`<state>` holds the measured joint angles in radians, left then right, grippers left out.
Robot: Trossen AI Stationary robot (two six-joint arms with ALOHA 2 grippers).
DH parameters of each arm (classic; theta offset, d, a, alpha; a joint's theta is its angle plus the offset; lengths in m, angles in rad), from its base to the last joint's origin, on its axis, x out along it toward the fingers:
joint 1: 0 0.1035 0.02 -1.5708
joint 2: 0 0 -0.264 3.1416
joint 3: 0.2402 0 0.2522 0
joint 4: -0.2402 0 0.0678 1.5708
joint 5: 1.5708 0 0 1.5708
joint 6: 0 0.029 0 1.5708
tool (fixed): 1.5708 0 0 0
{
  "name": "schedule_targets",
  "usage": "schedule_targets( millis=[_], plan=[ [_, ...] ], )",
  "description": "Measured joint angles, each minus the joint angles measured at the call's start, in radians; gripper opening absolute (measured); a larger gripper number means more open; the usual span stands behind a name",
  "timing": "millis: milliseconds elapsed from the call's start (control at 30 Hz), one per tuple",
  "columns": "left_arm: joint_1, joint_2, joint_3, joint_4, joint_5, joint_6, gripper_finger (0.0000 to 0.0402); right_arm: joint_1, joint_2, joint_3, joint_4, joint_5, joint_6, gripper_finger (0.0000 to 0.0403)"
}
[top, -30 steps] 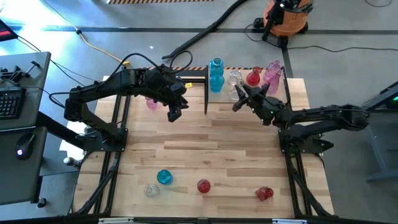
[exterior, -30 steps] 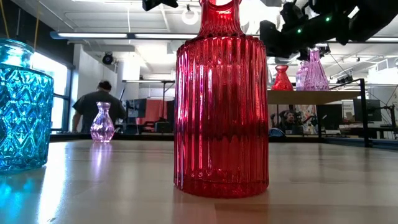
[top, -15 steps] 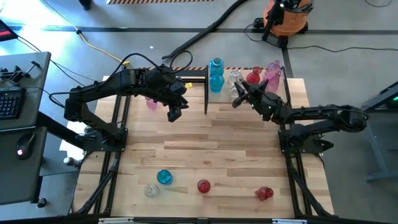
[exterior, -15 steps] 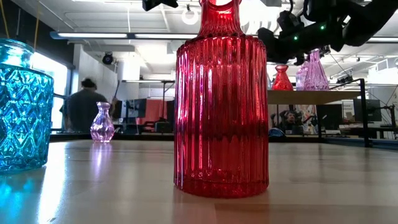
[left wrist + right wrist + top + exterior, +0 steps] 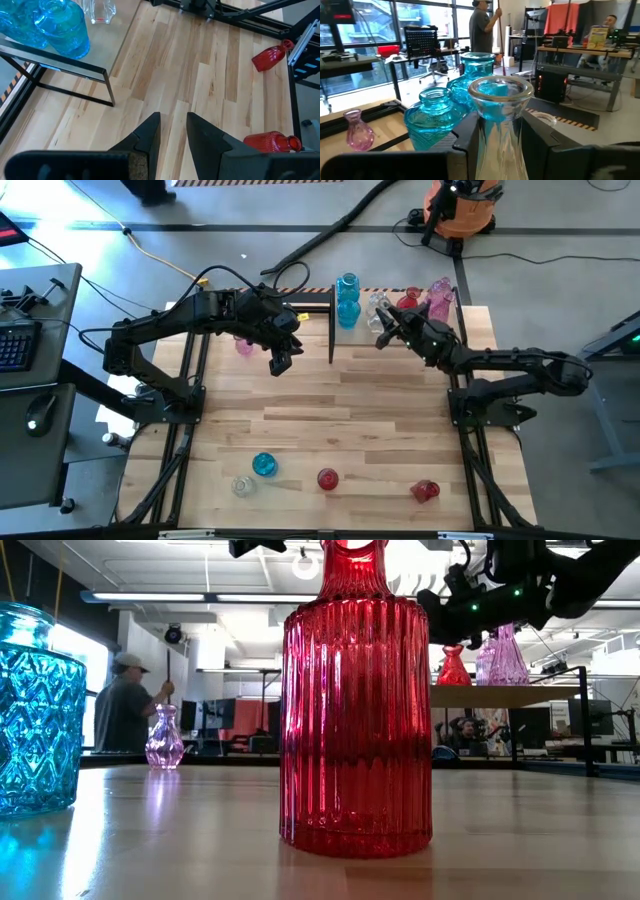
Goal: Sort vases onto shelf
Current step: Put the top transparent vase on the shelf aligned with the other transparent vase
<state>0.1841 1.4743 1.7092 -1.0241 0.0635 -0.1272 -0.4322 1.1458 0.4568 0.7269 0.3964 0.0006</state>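
My right gripper [image 5: 386,330] is shut on a clear glass vase [image 5: 500,105] at the far edge of the table, over the shelf [image 5: 500,695]. Two blue vases [image 5: 347,300] stand just beyond it, and a clear [image 5: 375,302], a red [image 5: 407,305] and a pink vase [image 5: 438,295] stand farther right. My left gripper [image 5: 280,360] hangs open over the far left of the table with nothing between its fingers [image 5: 150,132]. A small pink vase [image 5: 244,345] stands on the table by the left arm. My right gripper pinches the clear vase between its two fingers [image 5: 467,135], on the vase's sides below the wide rim [image 5: 501,90]. The fingers come at it level. The vase stands upright in the hold. Its base is hidden by the gripper.
Near the front edge stand a blue vase [image 5: 264,465], a clear one [image 5: 241,486] and a red ribbed one [image 5: 327,478]; another red vase [image 5: 425,491] lies on its side. A bare black frame [image 5: 330,330] stands left of the shelf. A person [image 5: 125,710] moves in the room beyond.
My right gripper has carried the clear vase toward the table's far edge, closer to the blue vases, and has swung a little toward the left. The vase has stayed upright.
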Motion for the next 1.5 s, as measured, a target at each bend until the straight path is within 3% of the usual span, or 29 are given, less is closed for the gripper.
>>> schedule_targets(
  millis=[233, 600, 967, 1500],
  plan=[
    [0.000, 0.000, 0.000, 0.000, 0.000, -0.002, 0.0086, -0.022, 0.000, 0.000, -0.012, -0.032, -0.001, 0.0095],
    [0.000, 0.000, 0.000, 0.000, 0.000, -0.002, 0.0086, -0.033, 0.000, 0.001, -0.009, -0.034, 0.000, 0.0139],
    [0.000, 0.000, 0.000, 0.000, 0.000, -0.002, 0.0086, -0.033, 0.000, 0.025, -0.009, -0.034, 0.000, 0.0142],
    [0.000, 0.000, 0.000, 0.000, 0.000, -0.001, 0.0086, -0.033, -0.001, 0.272, -0.445, -0.030, 0.002, 0.0142]
  ],
)
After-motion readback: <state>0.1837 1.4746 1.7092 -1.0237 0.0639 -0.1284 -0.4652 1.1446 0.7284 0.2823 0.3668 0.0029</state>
